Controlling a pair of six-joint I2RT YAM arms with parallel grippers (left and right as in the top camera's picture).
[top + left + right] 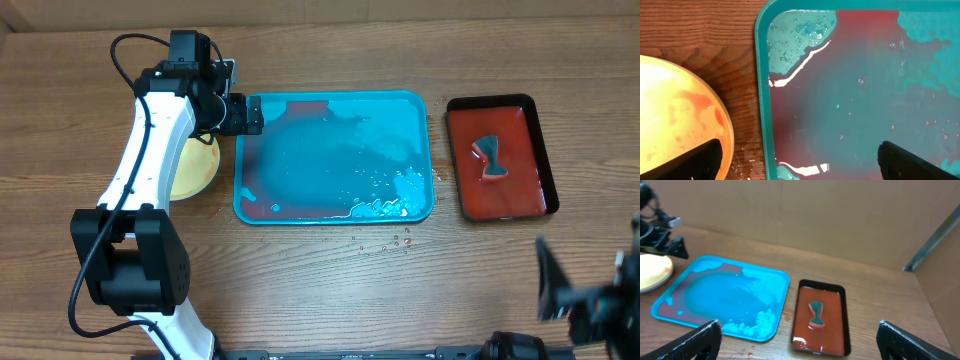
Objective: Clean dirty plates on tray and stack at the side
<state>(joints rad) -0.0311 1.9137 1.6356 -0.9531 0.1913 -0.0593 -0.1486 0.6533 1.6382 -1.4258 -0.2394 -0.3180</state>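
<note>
The turquoise tray (420, 110) lies mid-table, wet with pinkish water and foam, and holds no plates. It also shows in the left wrist view (761, 100) and the right wrist view (780, 292). A pale yellow plate stack (195, 170) sits on the table left of the tray, partly under my left arm; its top plate (680, 115) has faint red smears. It also shows in the right wrist view (652, 272). My left gripper (243, 115) (797, 162) is open and empty over the tray's left rim. My right gripper (800, 340) is open and empty, high above the front right table.
A red tray with black rim (535, 150) stands right of the turquoise tray, with red liquid and a green sponge (491, 158) in it. Water drops (395, 240) lie on the wood in front of the turquoise tray. Cardboard walls (840, 215) enclose the back.
</note>
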